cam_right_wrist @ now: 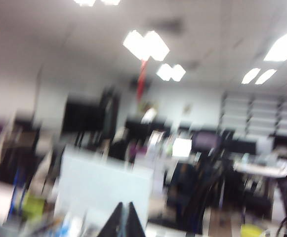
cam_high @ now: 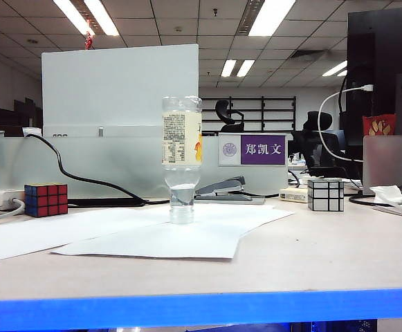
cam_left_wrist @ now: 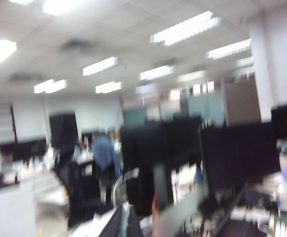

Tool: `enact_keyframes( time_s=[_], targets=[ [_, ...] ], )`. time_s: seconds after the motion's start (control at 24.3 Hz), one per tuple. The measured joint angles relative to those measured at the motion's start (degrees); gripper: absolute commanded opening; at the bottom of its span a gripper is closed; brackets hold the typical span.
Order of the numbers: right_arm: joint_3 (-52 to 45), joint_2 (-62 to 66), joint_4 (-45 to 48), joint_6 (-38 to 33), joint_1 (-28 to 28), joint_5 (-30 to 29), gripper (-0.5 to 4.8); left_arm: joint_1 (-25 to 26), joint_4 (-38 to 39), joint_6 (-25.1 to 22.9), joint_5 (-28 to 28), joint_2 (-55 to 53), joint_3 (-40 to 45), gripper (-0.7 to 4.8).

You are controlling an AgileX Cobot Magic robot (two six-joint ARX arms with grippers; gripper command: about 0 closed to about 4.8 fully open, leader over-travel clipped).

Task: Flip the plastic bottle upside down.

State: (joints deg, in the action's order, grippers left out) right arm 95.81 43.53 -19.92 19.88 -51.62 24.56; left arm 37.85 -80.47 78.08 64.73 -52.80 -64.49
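Exterior view shows the plastic bottle point(cam_high: 182, 160) standing upside down on its cap near the middle of the table point(cam_high: 311, 256), on white sheets of paper point(cam_high: 152, 232). A little clear liquid sits in the bottle's narrow neck at the bottom; the rest of it looks empty. Its label faces left and front, with a bit of yellow-orange at the right edge. A colored puzzle cube point(cam_high: 46, 199) rests to the left, a silver cube point(cam_high: 325, 194) to the right, and a stapler point(cam_high: 225, 189) lies behind the bottle. Neither arm appears in this view.

Both wrist views are blurred and point out over the office, away from the table. The left gripper point(cam_left_wrist: 127, 223) shows only its dark tips, pressed together with nothing between them. The right gripper point(cam_right_wrist: 124, 219) is likewise closed and holds nothing.
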Motion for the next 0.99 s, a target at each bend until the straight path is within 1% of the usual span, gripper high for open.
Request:
enact_keyframes(
  time_s=[0.08,0.12,0.16,0.21,0.29,0.33,0.37,0.41,0.49,0.53,0.58,0.62,0.66,0.7,0.74,0.78,0.86,0.95,0.99],
  targets=[
    [0.0,-2.5,0.3,0.9,0.0,1.6,-0.09,0.0,3.1,0.0,-2.0,4.8,-0.1,-0.04],
    [0.0,-3.2,-0.4,1.6,0.0,2.6,-0.09,0.0,4.7,-0.4,-2.0,7.1,-0.2,-0.04],
    [-0.1,-4.0,-2.3,2.1,0.0,3.3,-0.09,0.0,7.4,-1.7,-1.9,9.7,-0.2,-0.04],
    [-0.1,-5.0,-5.0,2.3,0.0,3.8,-0.09,0.0,11.2,-3.7,-1.9,12.3,-0.1,-0.04],
    [-0.9,-7.0,-9.6,2.3,0.0,5.3,-0.08,0.1,19.7,-10.0,-1.8,17.9,0.0,-0.04],
    [-2.4,-8.5,-10.1,2.4,0.0,7.0,-0.08,0.1,26.3,-15.4,-2.5,21.7,0.0,-0.04],
    [-5.1,-10.5,-10.0,2.4,0.0,8.0,-0.08,0.1,34.8,-21.9,-4.4,25.9,-0.1,-0.04],
    [-8.7,-13.2,-9.3,2.4,0.0,8.3,-0.08,0.1,45.2,-29.6,-8.5,30.0,-0.3,-0.04],
    [-16.2,-18.6,-5.1,2.5,-0.2,8.3,-0.09,0.1,68.3,-44.4,-22.1,36.7,-0.5,-0.05],
    [-20.6,-21.8,-2.6,2.5,-0.2,8.3,-0.09,0.1,80.3,-50.1,-26.4,38.9,-0.3,-0.05],
    [-24.6,-24.7,-0.6,2.4,-0.2,8.3,-0.09,0.1,87.8,-54.3,-26.6,39.9,0.2,-0.04],
    [-29.3,-27.8,2.7,1.9,-0.2,8.3,-0.09,0.1,93.4,-58.5,-25.3,40.3,0.4,-0.04],
    [-34.0,-30.8,4.2,0.7,-0.2,8.3,-0.09,0.1,96.8,-61.9,-24.1,40.7,0.4,-0.04],
    [-38.3,-33.3,5.5,-0.9,-0.2,8.5,-0.09,0.0,99.6,-64.3,-23.3,41.5,0.3,-0.04],
    [-41.4,-34.7,6.1,-1.9,-0.2,8.5,-0.09,-0.9,101.7,-65.2,-23.2,41.8,0.0,-0.04],
    [-44.9,-36.0,7.0,-2.8,-0.1,8.4,-0.09,-2.8,102.6,-65.7,-22.7,41.8,0.4,-0.04],
    [-50.9,-38.0,7.3,-5.5,-0.1,8.4,-0.08,-7.1,102.7,-65.7,-22.9,42.0,3.4,-0.04],
    [-54.3,-38.0,7.3,-6.4,-0.1,8.2,-0.08,-14.7,102.0,-65.6,-22.7,42.8,6.5,-0.04],
    [-55.3,-37.9,6.9,-7.2,-0.1,6.9,-0.08,-17.7,101.6,-65.6,-23.1,43.1,7.5,-0.04]
  ],
)
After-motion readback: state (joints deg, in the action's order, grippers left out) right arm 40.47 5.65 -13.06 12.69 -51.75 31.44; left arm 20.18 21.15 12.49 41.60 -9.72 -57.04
